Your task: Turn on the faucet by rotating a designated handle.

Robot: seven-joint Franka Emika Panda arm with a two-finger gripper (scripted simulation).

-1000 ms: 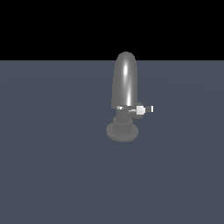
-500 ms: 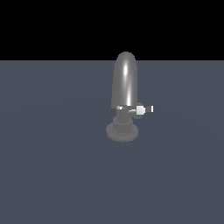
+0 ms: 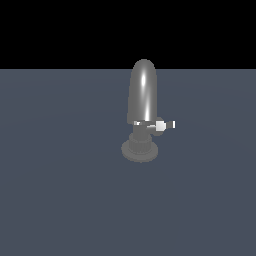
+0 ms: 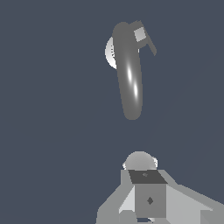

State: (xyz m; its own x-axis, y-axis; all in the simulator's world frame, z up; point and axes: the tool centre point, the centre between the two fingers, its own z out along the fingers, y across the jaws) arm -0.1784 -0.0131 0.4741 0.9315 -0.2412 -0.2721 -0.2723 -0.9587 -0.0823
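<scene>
We see a tall glossy grey bullet-shaped faucet [image 3: 143,95] standing upright on a dark ribbed collar and flat round base, near the middle of a flat, bare slate-blue surface [image 3: 60,200]. Behind the surface's far edge the background is plain black. A short white-and-grey lever handle [image 3: 161,125] juts level from the collar toward the exterior view's right, ending in a bright white tip. In the wrist view the faucet [image 4: 129,74] lies well apart from the grey blocky gripper [image 4: 146,197]; its fingers seem hidden, so we cannot tell whether they are apart or together.
</scene>
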